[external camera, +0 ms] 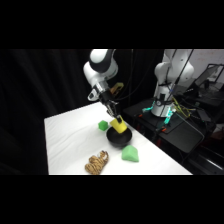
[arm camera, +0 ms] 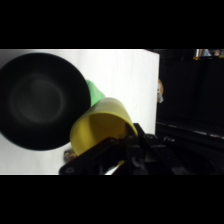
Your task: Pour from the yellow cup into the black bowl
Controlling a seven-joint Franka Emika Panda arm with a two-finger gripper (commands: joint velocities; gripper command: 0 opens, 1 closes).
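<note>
Yellow cup sits clamped in my gripper, held tipped just above the black bowl, at about the bowl's twelve o'clock rim in the side view. From the wrist view, the cup's open mouth leans toward the bowl, which lies at its ten o'clock, so I judge the pouring step is under way. I cannot tell whether anything is coming out. Next I would tilt further, keeping the lip over the bowl's hollow and not over the rim. A small green cube sits just beside the bowl at its ten o'clock, a light-green block near its five o'clock, and a striped tiger toy at seven o'clock on the white table.
</note>
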